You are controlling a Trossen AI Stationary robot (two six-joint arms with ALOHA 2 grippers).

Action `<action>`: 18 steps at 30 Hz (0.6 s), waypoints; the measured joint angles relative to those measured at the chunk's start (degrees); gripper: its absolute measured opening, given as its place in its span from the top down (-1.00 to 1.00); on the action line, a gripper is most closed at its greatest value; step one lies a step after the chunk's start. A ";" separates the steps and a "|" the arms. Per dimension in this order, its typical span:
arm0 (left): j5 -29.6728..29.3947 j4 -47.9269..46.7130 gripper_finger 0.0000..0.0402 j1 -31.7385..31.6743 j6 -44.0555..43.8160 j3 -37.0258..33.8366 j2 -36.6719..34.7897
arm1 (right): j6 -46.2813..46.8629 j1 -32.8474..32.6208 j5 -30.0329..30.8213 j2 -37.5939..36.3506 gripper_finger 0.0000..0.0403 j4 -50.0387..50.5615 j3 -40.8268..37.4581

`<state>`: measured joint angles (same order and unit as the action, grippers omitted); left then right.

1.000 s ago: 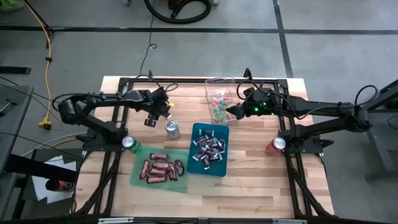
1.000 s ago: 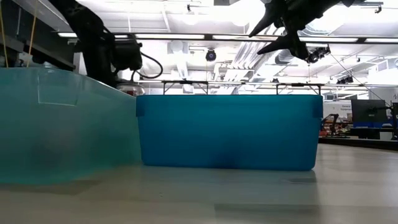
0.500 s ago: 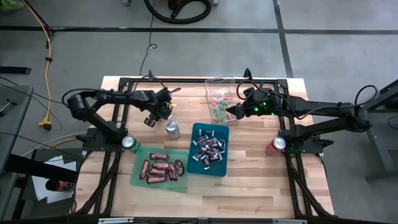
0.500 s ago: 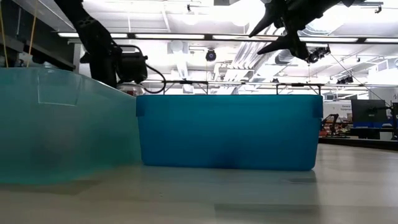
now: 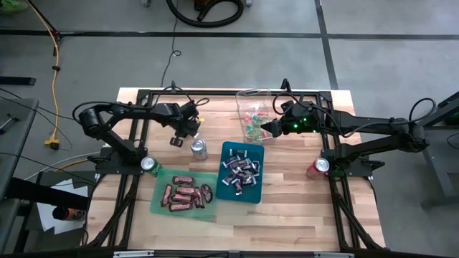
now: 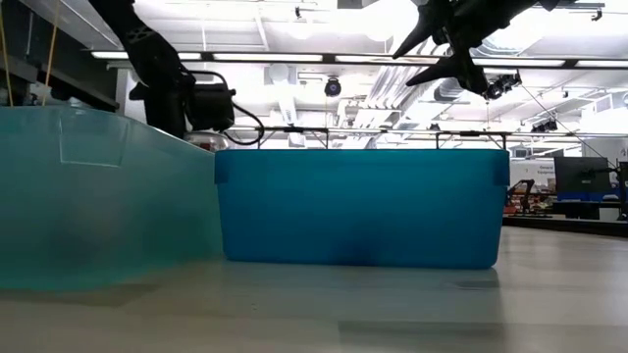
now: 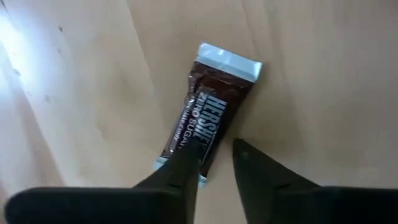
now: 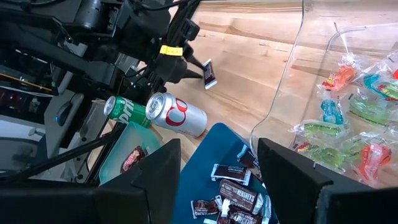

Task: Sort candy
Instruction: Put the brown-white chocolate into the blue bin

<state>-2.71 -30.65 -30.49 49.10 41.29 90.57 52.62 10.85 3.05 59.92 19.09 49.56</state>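
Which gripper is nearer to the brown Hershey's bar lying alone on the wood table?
Left. The left gripper has its fingers at the brown Hershey's bar; the right gripper hovers by the clear candy tub, apart.

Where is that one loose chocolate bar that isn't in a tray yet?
The loose chocolate bar lies on the bare wooden table, left of centre in the high view, just beyond the silver soda can, with the left gripper closing on its end.

My left hand low over counter, fingers narrowly parted. My right hand raised, fingers spread wide, arm stretched inward.
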 joint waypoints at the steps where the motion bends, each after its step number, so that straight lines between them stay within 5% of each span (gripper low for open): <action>1: 0.22 -0.64 0.62 0.30 -2.39 0.07 -0.02 | -0.02 0.00 0.00 0.00 -0.03 0.00 0.00; 6: 1.36 -3.66 0.71 2.58 -8.53 -0.43 -2.00 | -0.11 0.00 0.00 0.00 -0.03 0.00 0.00; 14: 3.29 -4.64 0.74 6.04 -3.22 -0.76 -5.28 | -1.55 0.00 0.00 0.02 -0.03 0.00 -0.01; 18: 0.77 -4.77 0.95 7.42 -3.49 -0.72 -5.66 | -1.65 0.00 0.00 0.02 -0.03 0.01 0.00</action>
<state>-1.94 -35.42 -23.07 45.61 40.58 84.91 50.97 10.85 3.05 59.94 19.10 49.56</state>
